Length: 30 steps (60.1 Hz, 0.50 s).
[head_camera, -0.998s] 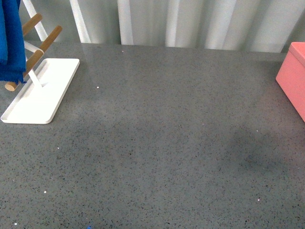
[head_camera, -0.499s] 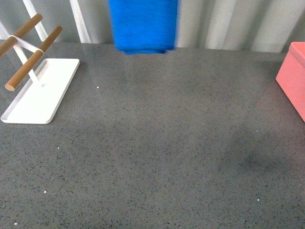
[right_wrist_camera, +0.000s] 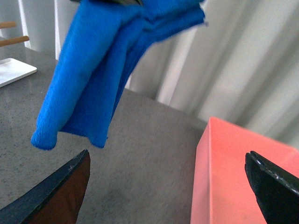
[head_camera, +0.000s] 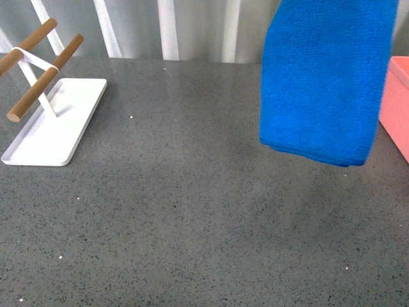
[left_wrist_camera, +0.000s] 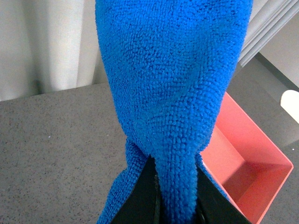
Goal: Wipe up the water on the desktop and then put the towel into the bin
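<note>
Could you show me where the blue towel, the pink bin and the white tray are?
towel [head_camera: 323, 83], front view, middle of the hanging cloth.
bin [head_camera: 396, 102], front view, its outer wall.
tray [head_camera: 64, 134], front view, bare flat base.

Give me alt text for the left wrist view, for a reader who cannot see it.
A bright blue towel, pinched in the left pincer, fills most of the picture. Behind it lie the speckled grey desktop and an open salmon-pink bin, with pale curtains beyond.
</note>
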### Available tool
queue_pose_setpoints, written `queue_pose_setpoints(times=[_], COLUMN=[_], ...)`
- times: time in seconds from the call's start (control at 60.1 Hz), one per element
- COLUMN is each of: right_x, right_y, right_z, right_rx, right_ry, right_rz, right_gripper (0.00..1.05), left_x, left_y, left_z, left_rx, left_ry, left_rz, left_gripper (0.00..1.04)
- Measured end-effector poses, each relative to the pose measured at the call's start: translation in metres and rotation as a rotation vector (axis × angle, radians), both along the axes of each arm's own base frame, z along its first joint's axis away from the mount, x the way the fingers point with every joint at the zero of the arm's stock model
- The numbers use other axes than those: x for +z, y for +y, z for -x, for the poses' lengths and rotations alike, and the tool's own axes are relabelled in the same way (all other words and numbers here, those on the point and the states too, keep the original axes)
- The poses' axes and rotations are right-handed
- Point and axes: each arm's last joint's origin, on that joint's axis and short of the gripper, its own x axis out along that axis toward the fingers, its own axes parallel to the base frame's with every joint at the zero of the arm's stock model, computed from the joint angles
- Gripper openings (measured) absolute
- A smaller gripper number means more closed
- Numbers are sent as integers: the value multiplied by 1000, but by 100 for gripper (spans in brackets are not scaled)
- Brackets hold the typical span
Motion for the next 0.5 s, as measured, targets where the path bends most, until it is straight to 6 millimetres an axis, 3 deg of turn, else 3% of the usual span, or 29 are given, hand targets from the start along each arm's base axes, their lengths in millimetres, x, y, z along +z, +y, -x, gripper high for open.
queue_pose_setpoints(times=[0.133,0.216,0.349,0.499], right_x=[33,41,27,12], right_y=[-5,-8,-6,3], right_z=[-26,-45,-76,-91], right_rx=[24,28,70,113], right_ry=[-91,-73,101,198], right_rz=[29,4,-158,-323], right_gripper=[98,98,98,98], left_x=[-8,-8,1,5], left_y=[1,2,2,2], left_z=[-5,-7,-9,-10], left_rx=[15,21,25,28], left_ry=[28,32,21,30], left_rz=[5,11,40,68], left_gripper=[6,6,6,6])
